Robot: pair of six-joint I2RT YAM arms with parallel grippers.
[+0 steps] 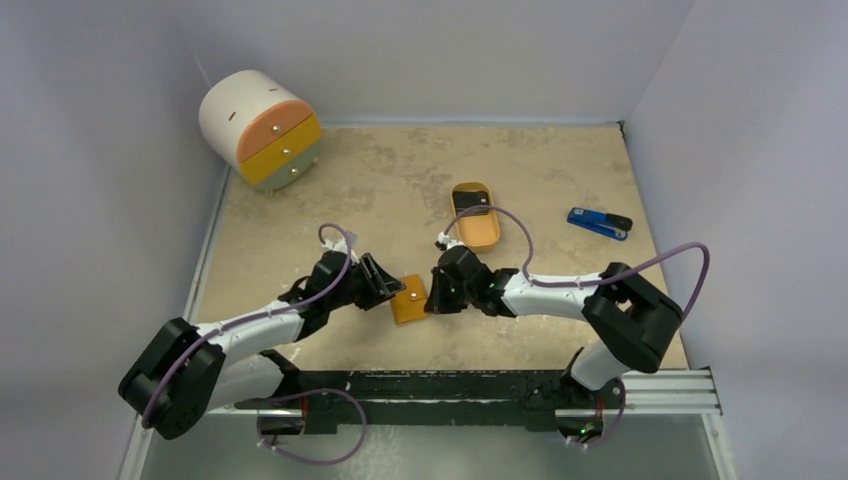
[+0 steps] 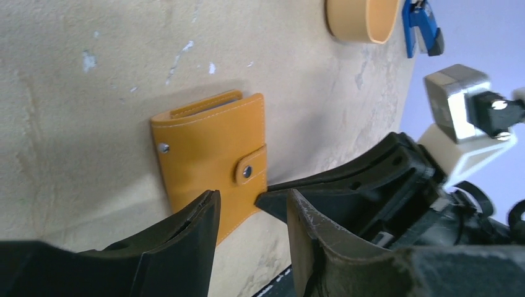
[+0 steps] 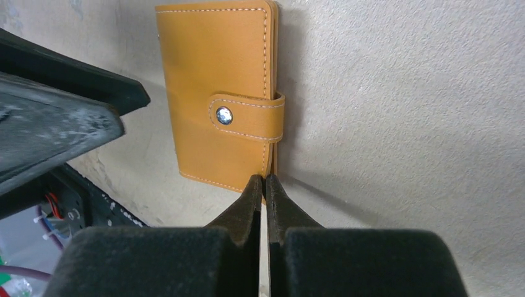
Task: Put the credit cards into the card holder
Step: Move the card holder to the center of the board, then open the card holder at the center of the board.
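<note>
The card holder (image 1: pixel 408 300) lies flat and snapped closed on the table between my two grippers; it is an orange-tan wallet (image 2: pixel 210 154) with a tab. My left gripper (image 1: pixel 390 290) is open at its left edge, and one finger (image 2: pixel 198 226) overlaps the wallet's near corner with wallet and table showing between the jaws (image 2: pixel 251 207). From the right, my right gripper (image 1: pixel 435 297) is shut, its tips (image 3: pixel 264 184) touching the near corner of the wallet (image 3: pixel 216 93). One dark credit card (image 1: pixel 470 203) lies in the orange tray (image 1: pixel 480 232).
A blue-and-black gadget (image 1: pixel 600 222) lies at the right, beyond the tray. A round white drawer unit (image 1: pixel 262 130) stands at the back left. The black rail (image 1: pixel 450 385) runs along the near table edge, close in front of the wallet.
</note>
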